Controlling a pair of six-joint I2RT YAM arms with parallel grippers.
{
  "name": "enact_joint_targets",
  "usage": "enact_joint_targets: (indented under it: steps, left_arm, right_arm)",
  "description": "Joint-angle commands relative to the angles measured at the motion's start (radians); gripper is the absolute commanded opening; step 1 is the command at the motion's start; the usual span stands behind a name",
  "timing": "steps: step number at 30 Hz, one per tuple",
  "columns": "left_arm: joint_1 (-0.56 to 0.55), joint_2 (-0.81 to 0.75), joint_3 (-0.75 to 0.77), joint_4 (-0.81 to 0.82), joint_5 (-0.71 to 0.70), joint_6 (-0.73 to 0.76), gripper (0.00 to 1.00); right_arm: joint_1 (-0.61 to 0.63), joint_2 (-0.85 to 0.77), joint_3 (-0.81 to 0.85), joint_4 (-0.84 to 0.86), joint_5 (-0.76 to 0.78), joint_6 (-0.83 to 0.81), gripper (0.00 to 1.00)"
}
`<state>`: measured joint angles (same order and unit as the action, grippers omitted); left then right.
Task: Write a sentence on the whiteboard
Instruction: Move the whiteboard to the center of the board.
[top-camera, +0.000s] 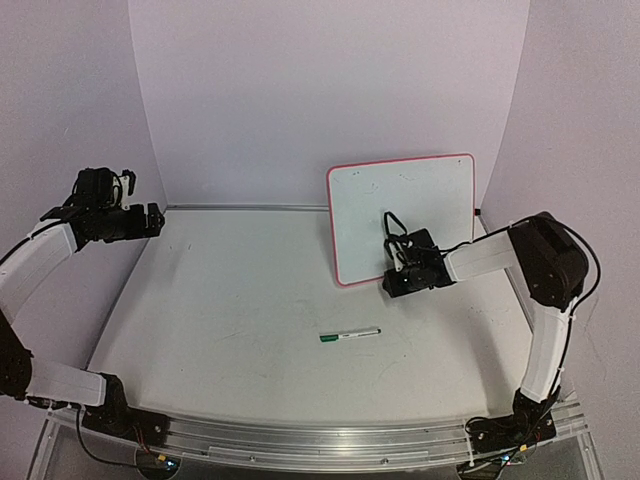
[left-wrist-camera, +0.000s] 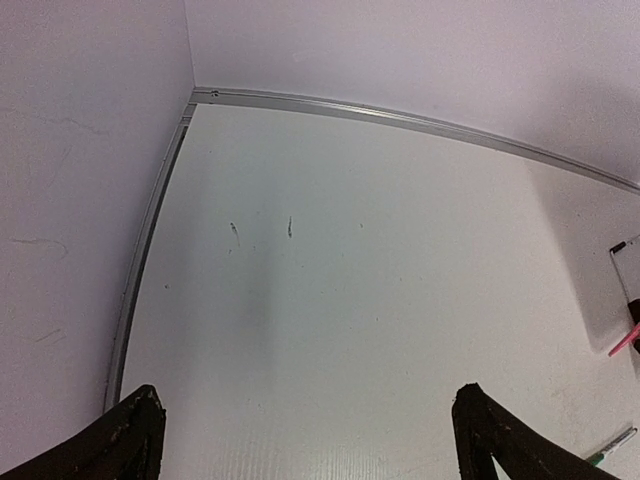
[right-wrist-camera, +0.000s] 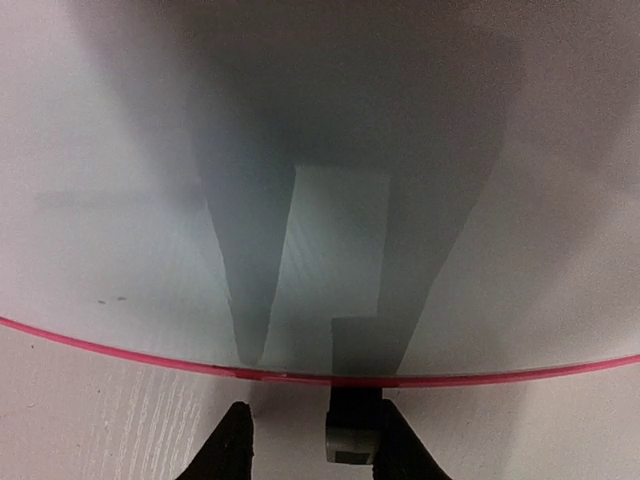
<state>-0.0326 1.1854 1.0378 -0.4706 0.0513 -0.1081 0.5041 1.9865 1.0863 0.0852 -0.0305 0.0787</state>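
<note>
The whiteboard (top-camera: 400, 215), white with a thin red frame, stands tilted at the back right of the table. Its face shows no green words in any view. My right gripper (top-camera: 396, 281) is low at the board's bottom edge. In the right wrist view the board's face (right-wrist-camera: 300, 150) fills the frame, and one black clip foot (right-wrist-camera: 352, 428) sits between my open fingers (right-wrist-camera: 315, 452), against the right one and apart from the left. A green-capped marker (top-camera: 350, 335) lies on the table in front of the board. My left gripper (top-camera: 155, 220) is open and empty at the far left, above the table.
The white table (top-camera: 230, 300) is closed in by lilac walls with a metal strip along the back edge (left-wrist-camera: 400, 118). In the left wrist view the board's corner (left-wrist-camera: 628, 290) and the marker's end (left-wrist-camera: 612, 447) show at the right edge.
</note>
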Motion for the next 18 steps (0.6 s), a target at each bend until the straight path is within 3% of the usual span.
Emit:
enact_joint_targets:
  steps: [1,14,18]
  left_arm:
    - [0.002,0.002,0.009,0.027,0.008,0.000,0.99]
    - [0.002,-0.002,0.009,0.026,0.019,-0.006,1.00]
    - [0.002,-0.005,0.006,0.025,0.022,-0.010,0.99]
  right_arm:
    - [0.026,0.034,0.005,0.107,0.095,0.019,0.29]
    - [0.153,0.052,-0.008,0.167,0.302,0.091,0.00]
    - [0.229,0.049,-0.002,0.120,0.410,0.177,0.00]
